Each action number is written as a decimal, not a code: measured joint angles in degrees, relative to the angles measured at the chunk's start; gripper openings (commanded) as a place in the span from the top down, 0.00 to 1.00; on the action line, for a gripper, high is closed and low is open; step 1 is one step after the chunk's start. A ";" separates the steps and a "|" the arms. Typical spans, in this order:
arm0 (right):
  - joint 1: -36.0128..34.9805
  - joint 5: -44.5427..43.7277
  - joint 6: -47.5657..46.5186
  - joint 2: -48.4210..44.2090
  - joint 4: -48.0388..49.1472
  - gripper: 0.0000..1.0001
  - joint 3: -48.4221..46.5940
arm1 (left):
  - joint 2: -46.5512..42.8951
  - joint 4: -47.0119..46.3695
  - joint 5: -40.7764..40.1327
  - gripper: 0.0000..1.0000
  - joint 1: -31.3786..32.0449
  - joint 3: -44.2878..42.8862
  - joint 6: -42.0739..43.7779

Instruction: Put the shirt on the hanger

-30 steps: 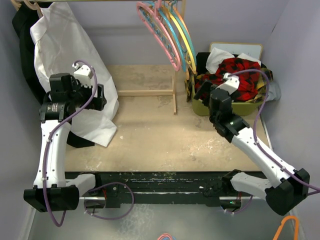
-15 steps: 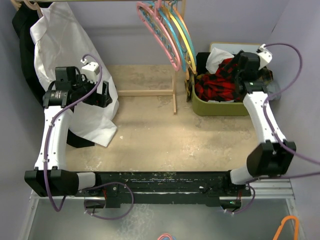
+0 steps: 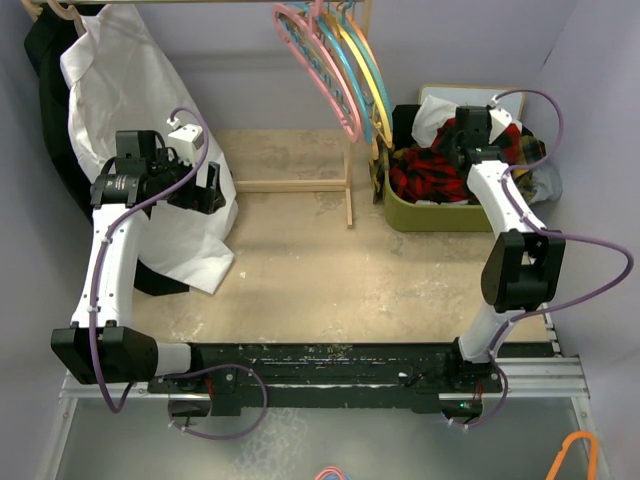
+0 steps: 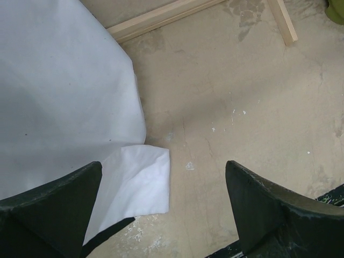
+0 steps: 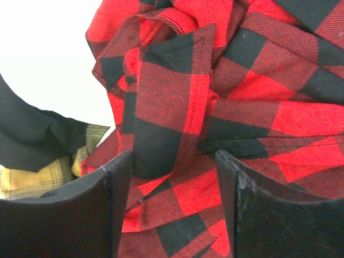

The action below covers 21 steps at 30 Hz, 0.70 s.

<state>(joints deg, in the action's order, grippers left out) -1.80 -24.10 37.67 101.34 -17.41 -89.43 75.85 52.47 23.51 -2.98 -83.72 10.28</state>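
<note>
red-and-black plaid shirt bunched in olive bin, directly below right claw, jaws spread, a cloth fold running lengthwise between them; left claw, also spread, well away from bin over tabletop; right arm judged nearer.
</note>
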 measured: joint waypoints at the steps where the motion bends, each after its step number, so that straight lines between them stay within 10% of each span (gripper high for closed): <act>1: 0.00 0.31 0.07 0.15 0.33 0.45 0.00 | 0.00 0.00 -0.11 0.01 0.02 0.00 0.02; 6: -0.02 2.45 -0.20 0.74 2.16 1.00 0.20 | 0.13 0.31 -0.13 0.01 0.02 0.00 0.70; 13: -0.22 8.11 -2.36 -3.89 7.58 1.00 6.97 | 0.61 3.15 2.78 0.01 0.00 -0.15 2.86; 21: -10.45 16.41 -7.15 -35.30 12.37 1.00 17.73 | 0.76 12.09 19.17 0.01 0.02 -3.32 11.04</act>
<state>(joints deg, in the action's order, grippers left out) -12.25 -7.68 30.52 66.04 -5.04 -71.70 76.62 64.55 42.68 -2.96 -87.05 21.32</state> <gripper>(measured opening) 0.012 0.992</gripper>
